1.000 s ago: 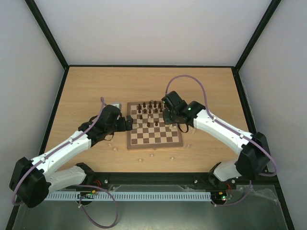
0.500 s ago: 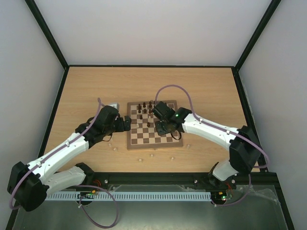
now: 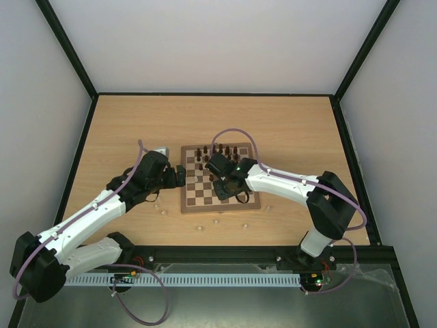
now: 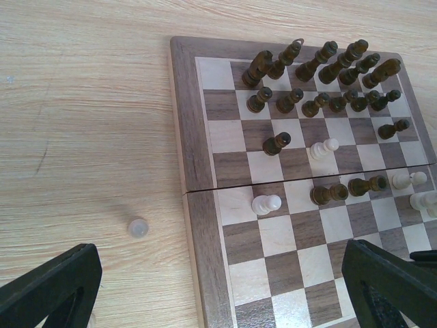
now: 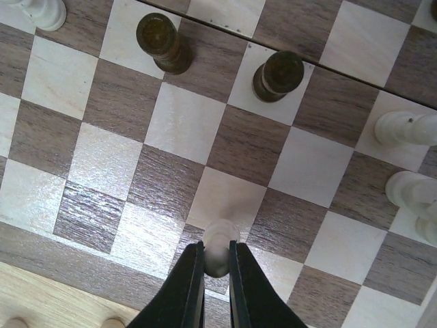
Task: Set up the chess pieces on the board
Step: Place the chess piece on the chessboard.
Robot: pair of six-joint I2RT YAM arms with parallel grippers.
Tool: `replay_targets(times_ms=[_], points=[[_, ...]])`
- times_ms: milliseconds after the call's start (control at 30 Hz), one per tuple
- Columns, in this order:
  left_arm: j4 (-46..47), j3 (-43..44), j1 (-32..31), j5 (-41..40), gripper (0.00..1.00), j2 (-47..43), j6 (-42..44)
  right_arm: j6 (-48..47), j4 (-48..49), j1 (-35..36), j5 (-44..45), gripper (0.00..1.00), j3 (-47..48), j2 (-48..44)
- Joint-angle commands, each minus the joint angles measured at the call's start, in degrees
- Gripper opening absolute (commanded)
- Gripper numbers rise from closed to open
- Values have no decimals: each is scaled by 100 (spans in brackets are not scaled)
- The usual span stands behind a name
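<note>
The board (image 3: pixel 185 198) lies flat near the middle of the light-wood surface (image 3: pixel 123 130), between the two arms. At its left edge hovers the left hand (image 3: pixel 179 176), spread wide with nothing between its fingers. In the left wrist view those dark fingers (image 4: pixel 51 287) fill the two bottom corners, one over bare surface and the other over the squares.

Just left of the board's frame a loose pale piece (image 4: pixel 138 227) sits on the surface. The top view shows more stray pale pieces (image 3: pixel 216 221) dotted on the surface in front of the board's near edge.

Of the chess pieces on the board, the dark pieces (image 4: pixel 321 68) crowd the two far rows. Two dark pawns stand a row forward of them, and two other dark ones (image 4: pixel 329 194) stand by the centre fold. A few pale pieces (image 4: pixel 266 203) stand upright on middle squares, with more near the right edge.

The right hand (image 3: pixel 222 179) reaches over the middle of the board. In its wrist view the fingers (image 5: pixel 188 287) are pressed in on a small pale piece (image 5: pixel 218 239), pinching it by its rounded head above squares close to the frame. Whether its base touches the board I cannot tell.
</note>
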Motion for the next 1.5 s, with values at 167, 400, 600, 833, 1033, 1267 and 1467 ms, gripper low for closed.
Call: replay_targets(times_ms=[167,400,600,833,1033,1267,1467], points=[[-72,38,33,-44,100,-74,-8,89,35,64,29,7,-104,181],[-93,40,30,-53,100,-102,-26,64,64,60,79,11,-101,241],[-103,36,33,-61,100,-120,-41,55,75,62,120,16,-119,195],[-120,45,29,-53,99,-94,-54,47,8,65,111,21,-142,-17],[-115,75,33,-36,99,-77,-90,-20,-127,64,271,26,-43,-341],[-112,36,33,8,99,-157,-167,-76,37,64,-5,26,-171,-186],[-121,7,28,4,100,-175,-176,-176,178,74,-279,29,-198,-114]])
